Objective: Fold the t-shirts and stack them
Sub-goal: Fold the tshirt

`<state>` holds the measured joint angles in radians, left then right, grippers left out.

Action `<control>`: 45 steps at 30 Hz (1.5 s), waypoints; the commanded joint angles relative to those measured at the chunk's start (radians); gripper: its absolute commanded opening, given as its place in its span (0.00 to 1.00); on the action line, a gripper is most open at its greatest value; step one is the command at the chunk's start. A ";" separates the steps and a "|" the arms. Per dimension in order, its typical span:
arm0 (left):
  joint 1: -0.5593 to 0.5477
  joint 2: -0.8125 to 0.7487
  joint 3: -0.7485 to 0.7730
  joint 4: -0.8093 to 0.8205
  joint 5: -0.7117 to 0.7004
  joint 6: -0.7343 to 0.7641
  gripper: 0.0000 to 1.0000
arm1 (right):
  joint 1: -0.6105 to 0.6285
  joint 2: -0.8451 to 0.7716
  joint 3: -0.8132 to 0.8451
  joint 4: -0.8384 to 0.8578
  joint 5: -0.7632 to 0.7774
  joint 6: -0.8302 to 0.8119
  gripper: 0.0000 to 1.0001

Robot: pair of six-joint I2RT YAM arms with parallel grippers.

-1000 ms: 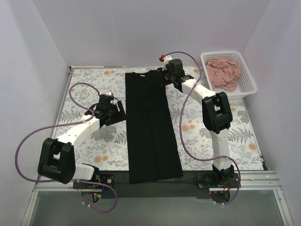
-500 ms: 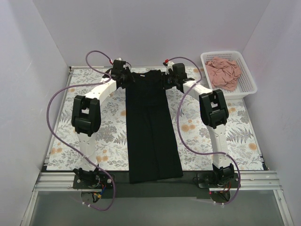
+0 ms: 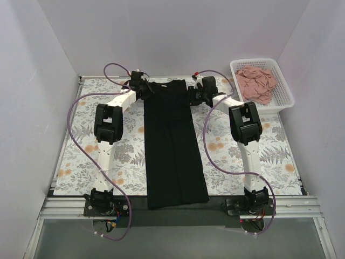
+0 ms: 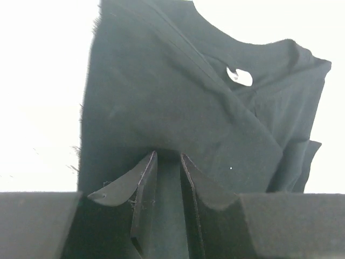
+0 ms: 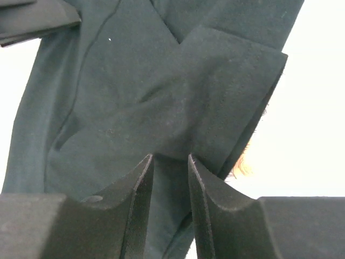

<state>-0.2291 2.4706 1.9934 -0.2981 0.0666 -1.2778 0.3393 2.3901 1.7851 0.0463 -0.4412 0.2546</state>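
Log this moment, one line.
left claw: shut on black t-shirt, far-left corner | right claw: shut on its far-right corner | pink t-shirt: in basket

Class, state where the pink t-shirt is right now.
In the top view, the pink t-shirt lies crumpled inside the white basket at the far right corner of the table.

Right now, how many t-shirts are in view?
2. The black t-shirt lies as a long strip down the table; the pink t-shirt sits crumpled in the white basket, far right. Others could hide beneath it.
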 commanded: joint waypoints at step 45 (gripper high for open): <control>-0.168 -0.395 -0.443 0.194 -0.053 0.179 0.66 | -0.003 -0.531 -0.670 0.079 -0.019 0.159 0.43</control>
<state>-0.3534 2.1223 1.5482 -0.0963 0.0460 -1.1305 0.3103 1.9476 1.1793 0.1116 -0.5064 0.3965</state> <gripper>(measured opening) 0.683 0.428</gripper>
